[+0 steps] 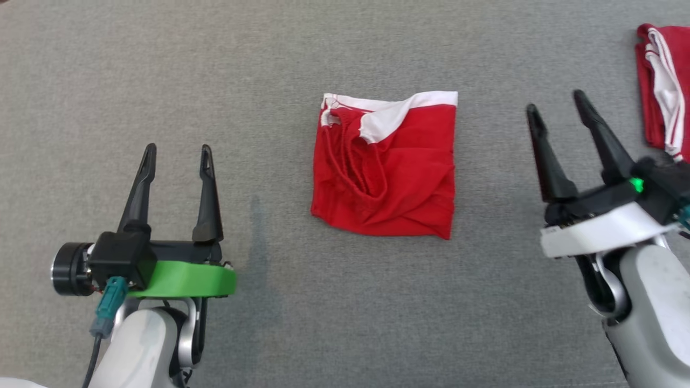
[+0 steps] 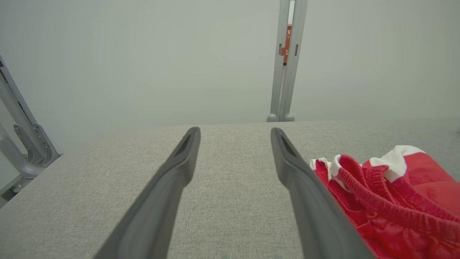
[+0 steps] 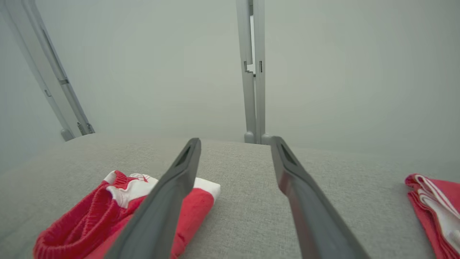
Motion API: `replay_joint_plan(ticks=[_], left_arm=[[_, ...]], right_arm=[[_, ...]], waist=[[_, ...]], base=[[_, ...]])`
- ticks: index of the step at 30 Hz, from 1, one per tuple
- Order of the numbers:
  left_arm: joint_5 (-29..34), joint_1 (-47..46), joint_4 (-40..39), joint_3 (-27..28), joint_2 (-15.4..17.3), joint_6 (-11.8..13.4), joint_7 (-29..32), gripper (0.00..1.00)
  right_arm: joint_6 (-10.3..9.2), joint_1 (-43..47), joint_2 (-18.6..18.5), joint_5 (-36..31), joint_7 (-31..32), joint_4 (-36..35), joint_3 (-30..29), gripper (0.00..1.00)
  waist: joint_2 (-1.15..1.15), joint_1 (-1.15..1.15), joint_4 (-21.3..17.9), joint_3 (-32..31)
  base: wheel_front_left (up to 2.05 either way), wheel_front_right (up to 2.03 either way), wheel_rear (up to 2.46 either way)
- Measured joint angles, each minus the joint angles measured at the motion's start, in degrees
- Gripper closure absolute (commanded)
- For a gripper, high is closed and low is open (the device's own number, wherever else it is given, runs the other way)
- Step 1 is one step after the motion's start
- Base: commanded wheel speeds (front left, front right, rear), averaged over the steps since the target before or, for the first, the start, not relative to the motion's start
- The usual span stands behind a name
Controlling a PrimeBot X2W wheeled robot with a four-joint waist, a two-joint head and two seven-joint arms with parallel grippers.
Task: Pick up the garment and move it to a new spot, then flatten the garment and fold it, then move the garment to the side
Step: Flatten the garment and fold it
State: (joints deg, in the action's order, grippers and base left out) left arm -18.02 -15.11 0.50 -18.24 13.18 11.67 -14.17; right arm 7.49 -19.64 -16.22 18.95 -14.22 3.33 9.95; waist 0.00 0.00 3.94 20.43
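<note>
The left tool (image 1: pixel 178 146) and right tool (image 1: pixel 556 99) are held spread and empty either side of the folded garment (image 1: pixel 385 167) on the tabletop (image 1: pixel 269 70). Its folds could be undone if one layer alone were pinched; the second garment (image 1: pixel 660 86), farther right, could be snagged.

Grey fabric surface (image 1: pixel 161 54); pale wall (image 2: pixel 143 54); metal posts (image 3: pixel 259 108).
</note>
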Motion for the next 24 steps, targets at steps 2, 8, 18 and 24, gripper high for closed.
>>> replay_joint_plan(ticks=[2, 8, 18, 24], left_arm=[[0.0, 0.6, -0.1, 0.4, 0.7, 0.2, 0.3, 0.00], [0.0, 2.0, -0.5, 1.0, 1.9, 0.8, 0.8, 0.00], [0.0, 3.7, -1.3, 0.9, 2.3, 1.7, 1.8, 0.00], [-0.1, 4.0, -1.7, 0.6, 2.5, 2.0, 1.8, 0.00]], right_arm=[[-0.01, 2.9, 0.3, -1.2, 0.0, -1.9, -3.0, 0.00], [0.00, 9.9, 2.3, -3.2, 2.4, -7.1, -8.1, 0.00], [0.00, 14.7, 4.4, -4.5, 4.9, -11.8, -10.4, 0.00], [0.00, 15.0, 4.6, -4.6, 5.9, -12.5, -10.6, 0.00]], waist=[[0.00, 0.00, -1.1, -0.3], [0.00, 0.00, -3.8, -1.4], [0.00, 0.00, -5.3, -2.9], [0.00, 0.00, -5.4, -3.1]], base=[[0.00, 0.00, 0.00], [0.00, 0.00, 0.00], [0.00, 0.00, 0.00], [0.00, 0.00, 0.00]])
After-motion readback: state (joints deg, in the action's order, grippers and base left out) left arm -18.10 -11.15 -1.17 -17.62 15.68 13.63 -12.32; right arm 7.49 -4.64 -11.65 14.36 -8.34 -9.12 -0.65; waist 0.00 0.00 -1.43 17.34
